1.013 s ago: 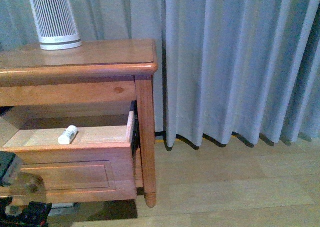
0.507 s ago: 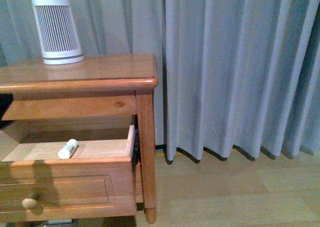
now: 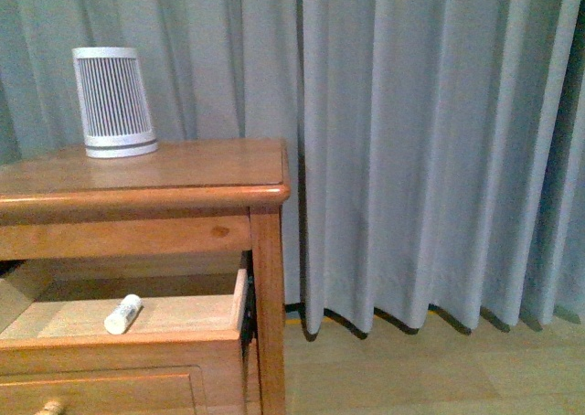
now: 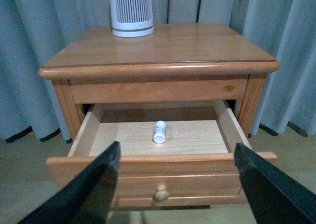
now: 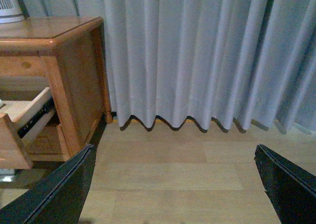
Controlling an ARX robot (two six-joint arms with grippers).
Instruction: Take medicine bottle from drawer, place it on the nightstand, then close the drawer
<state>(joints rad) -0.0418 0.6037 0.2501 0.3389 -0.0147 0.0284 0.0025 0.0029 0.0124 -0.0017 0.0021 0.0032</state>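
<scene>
Pale drawer [image 4: 148,160] floor as target: lower the wide-spread left gripper [image 4: 176,147] over the medicine bottle [image 4: 159,131] lying sideways mid-floor, straddle its narrow width, pinch lightly, and leave the equally spread right gripper [image 5: 174,150] idle beside the nightstand [image 4: 163,44].

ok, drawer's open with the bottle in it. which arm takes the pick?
Left. The left pincer, open, faces straight into the drawer, with the medicine bottle lying centred ahead. The right pincer, also open, points at curtain and floor beside the nightstand, off to the drawer's side.
</scene>
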